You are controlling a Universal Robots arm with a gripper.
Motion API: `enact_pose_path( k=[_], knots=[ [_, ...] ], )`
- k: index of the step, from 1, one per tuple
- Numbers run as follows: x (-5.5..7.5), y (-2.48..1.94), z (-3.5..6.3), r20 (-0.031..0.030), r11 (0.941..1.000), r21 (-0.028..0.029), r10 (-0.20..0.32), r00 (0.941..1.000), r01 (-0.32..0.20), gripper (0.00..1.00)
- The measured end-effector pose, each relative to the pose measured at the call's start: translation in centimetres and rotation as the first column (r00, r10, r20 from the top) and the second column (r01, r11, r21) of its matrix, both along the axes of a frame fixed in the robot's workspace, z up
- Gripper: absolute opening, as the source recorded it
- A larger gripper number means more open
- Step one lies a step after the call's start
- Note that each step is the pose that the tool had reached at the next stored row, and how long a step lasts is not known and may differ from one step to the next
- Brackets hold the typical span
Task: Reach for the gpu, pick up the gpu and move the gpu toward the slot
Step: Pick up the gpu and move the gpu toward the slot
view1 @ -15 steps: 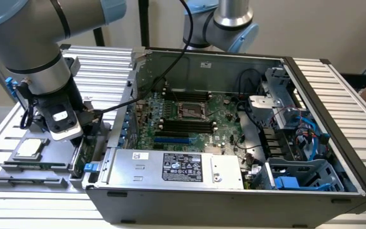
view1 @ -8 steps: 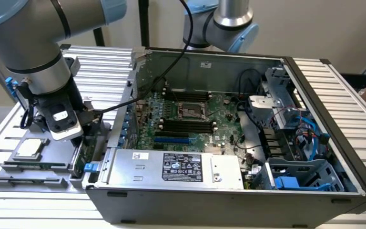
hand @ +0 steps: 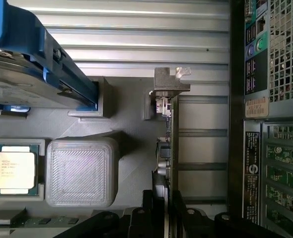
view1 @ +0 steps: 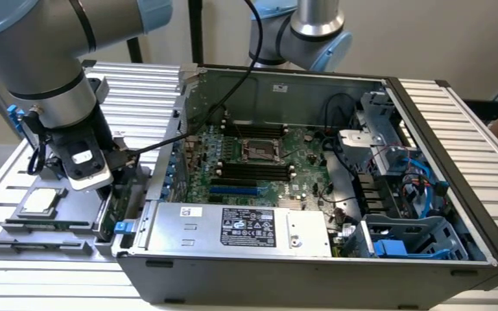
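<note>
Ribbed aluminium table (view1: pixel 474 129) carries the whole set-up, with a plain pale wall behind.

Item 1: the gpu (hand: pixel 169 148) stands on its long edge in a grey fixture tray (hand: pixel 131 144). It sits just beside the outer wall of the computer case (view1: pixel 318 272), on the exterior view's left of that case. The wrist view presents it edge-on as a thin green board, with its silver end bracket (hand: pixel 169 82) at the end away from the gripper. It has not been lifted clear of the fixture.

Item 2: the gripper (hand: pixel 169 198) is down over the card. One dark finger (hand: pixel 154 208) lies against each face, and the jaws appear clamped on the board's edge. The arm (view1: pixel 54 78) stands nearly upright above it.

Item 3: the same tray holds a square silver processor chip (hand: pixel 13 170) in its own recess, next to a raised grey square block (hand: pixel 82 171). A silver hard drive (hand: pixel 27 69) with blue side rails lies beyond these. All three are apart from the card.

Item 4: the case lies open on its side. The green motherboard (view1: pixel 258 168) is exposed inside, and a blue slot (view1: pixel 236 192) on it is well apart from the card. A silver power supply (view1: pixel 240 227) sits along the near wall.

Item 5: a second arm (view1: pixel 314 29) stands behind the case.
</note>
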State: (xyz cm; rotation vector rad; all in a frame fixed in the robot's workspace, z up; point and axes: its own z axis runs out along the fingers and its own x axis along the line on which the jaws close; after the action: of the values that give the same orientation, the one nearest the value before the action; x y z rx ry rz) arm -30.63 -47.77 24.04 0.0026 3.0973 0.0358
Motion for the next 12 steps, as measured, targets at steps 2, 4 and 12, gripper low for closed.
enact_pose_path(
  k=[2, 4, 12],
  knots=[
    [0.00, 0.00, 0.00, 0.0000, 1.0000, 0.0001, 0.000, 1.0000, 0.000, 0.26],
    [0.00, 0.00, 0.00, 0.0000, 1.0000, 0.0001, 0.000, 1.0000, 0.000, 0.26],
    [0.07, 0.00, 0.03, -0.0123, 1.0000, 0.0002, 0.000, 0.9999, 0.000, 0.26]
  ],
)
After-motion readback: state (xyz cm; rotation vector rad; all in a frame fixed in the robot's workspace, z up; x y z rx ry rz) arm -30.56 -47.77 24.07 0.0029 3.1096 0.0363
